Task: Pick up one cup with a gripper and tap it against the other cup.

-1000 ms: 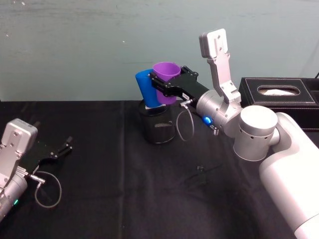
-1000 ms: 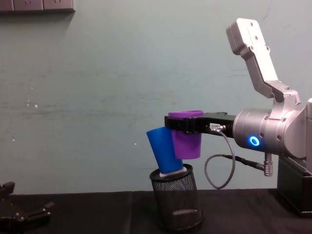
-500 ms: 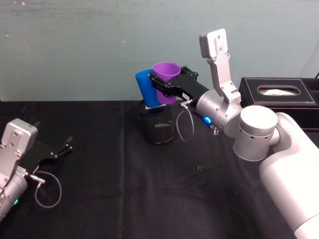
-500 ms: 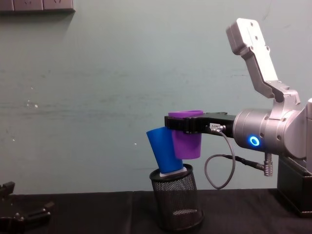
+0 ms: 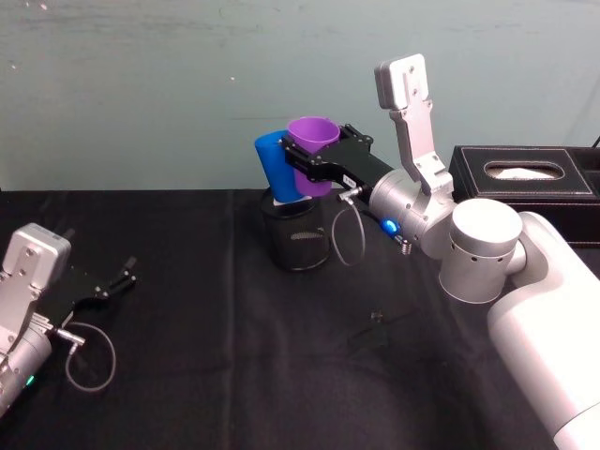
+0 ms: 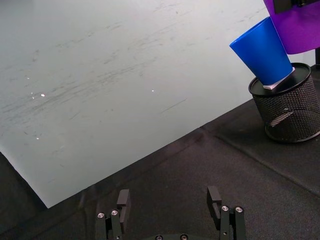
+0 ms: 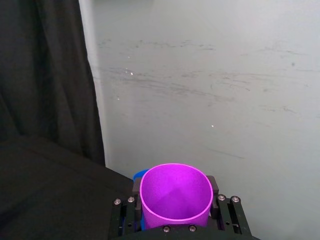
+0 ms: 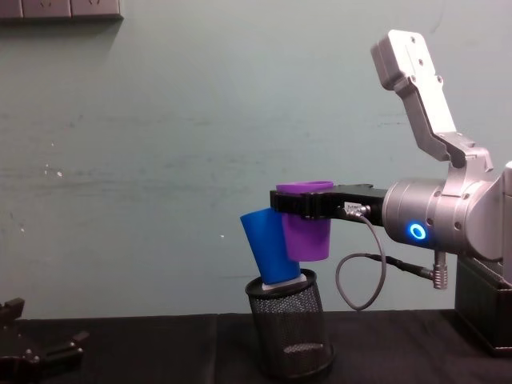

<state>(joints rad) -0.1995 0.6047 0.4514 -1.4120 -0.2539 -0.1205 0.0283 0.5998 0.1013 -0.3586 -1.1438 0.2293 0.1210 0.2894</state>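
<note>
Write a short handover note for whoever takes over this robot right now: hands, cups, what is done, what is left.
Right hand: shut on the purple cup, held upright in the air.
Left hand: open, idle, low at the robot's left.
Blue cup: tilted, propped on top of the mesh holder; the purple cup looks pressed to its side.
Done: pick-up, probably the tap. Left: confirm contact.

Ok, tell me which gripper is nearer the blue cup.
Right. The right gripper holds the purple cup right beside the blue cup; the left gripper sits open, far off to its left and lower.
</note>
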